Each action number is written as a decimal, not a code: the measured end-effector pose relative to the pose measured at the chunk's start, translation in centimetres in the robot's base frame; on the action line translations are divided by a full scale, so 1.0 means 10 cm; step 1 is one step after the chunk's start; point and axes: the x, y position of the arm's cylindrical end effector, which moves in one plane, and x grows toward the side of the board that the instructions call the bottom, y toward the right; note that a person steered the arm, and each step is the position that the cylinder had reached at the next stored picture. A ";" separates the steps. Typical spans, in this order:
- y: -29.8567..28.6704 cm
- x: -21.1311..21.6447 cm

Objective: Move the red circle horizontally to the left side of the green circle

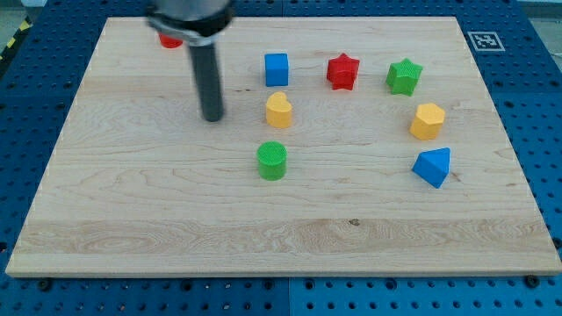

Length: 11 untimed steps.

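At the view's top, red circle [169, 40], mostly hidden behind the rod

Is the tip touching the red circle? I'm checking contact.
No. My tip sits apart from the red circle, which lies toward the view's top, partly hidden behind the arm.

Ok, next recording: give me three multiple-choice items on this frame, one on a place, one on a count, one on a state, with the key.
1. Where is my tip relative to the green circle?
A. up and to the view's left
B. directly to the view's right
C. touching it

2. How many yellow blocks lie on the board?
A. one
B. two
C. three

3. The red circle is:
A. beside the green circle
B. partly hidden behind the arm
C. off the board

Key: 1 A, a gap separates them; 2 B, the yellow block and the yellow hexagon; 3 B, only a red sliver shows at the top.
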 end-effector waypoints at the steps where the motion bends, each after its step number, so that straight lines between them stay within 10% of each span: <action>1: -0.78 -0.34; 4: -1.07 -2.18; 11: -0.32 -1.25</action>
